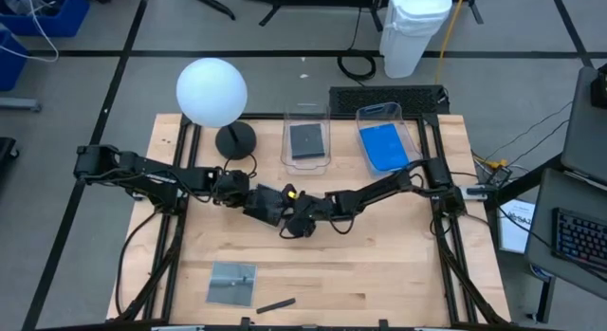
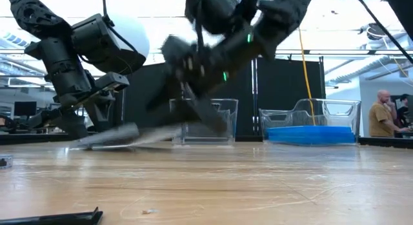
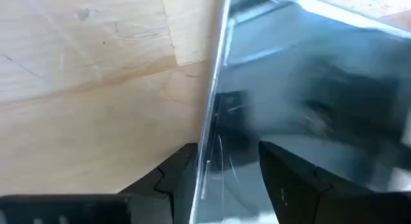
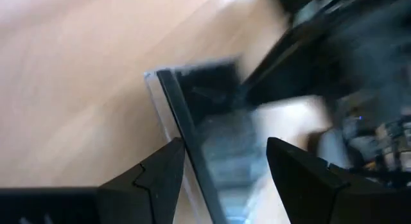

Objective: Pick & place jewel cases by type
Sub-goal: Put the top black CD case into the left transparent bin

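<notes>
Mid-surface, both arms over 1 dark jewel case, tilted, 1 edge on the wood. Left pincer part open around its rim; right pincer straddling the far edge, not yet gripping. Risk once both grip: opposing pulls flexing or snapping it, or popping it loose. Another grey case waiting at front beside small stick.

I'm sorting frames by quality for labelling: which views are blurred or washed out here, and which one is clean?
High view: sharp and evenly lit. Low view: strong backlight from the bright room behind, arms dark and smeared around the jewel case. Left wrist view: the case is hazy and reflective. Right wrist view: heavy blur throughout, only the near fingers read clearly.
</notes>
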Controlling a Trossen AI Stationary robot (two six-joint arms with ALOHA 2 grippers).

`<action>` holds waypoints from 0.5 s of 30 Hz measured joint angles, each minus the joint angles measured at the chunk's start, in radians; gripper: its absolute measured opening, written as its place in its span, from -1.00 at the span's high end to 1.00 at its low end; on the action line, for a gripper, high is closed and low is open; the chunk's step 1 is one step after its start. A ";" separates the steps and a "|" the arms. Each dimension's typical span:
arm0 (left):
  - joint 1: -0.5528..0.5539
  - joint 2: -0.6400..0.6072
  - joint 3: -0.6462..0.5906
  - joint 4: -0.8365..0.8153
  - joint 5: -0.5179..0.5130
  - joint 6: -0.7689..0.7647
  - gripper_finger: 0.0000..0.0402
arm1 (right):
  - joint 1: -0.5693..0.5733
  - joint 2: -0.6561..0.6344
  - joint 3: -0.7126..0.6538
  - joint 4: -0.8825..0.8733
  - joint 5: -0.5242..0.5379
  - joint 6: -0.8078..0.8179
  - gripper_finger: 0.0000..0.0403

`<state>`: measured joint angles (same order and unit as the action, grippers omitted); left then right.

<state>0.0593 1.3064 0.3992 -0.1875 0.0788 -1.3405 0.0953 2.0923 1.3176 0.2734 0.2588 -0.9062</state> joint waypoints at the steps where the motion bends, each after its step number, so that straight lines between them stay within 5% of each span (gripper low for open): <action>1: 0.000 0.000 0.000 0.000 0.002 0.004 0.13 | 0.003 -0.009 0.003 0.018 0.000 0.000 -0.05; 15: 0.000 0.000 -0.001 0.003 0.008 0.024 0.13 | 0.002 -0.019 0.006 0.038 -0.001 0.001 -0.05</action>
<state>0.0589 1.3064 0.3985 -0.1844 0.0865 -1.3161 0.0971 2.0734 1.3231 0.3116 0.2574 -0.9051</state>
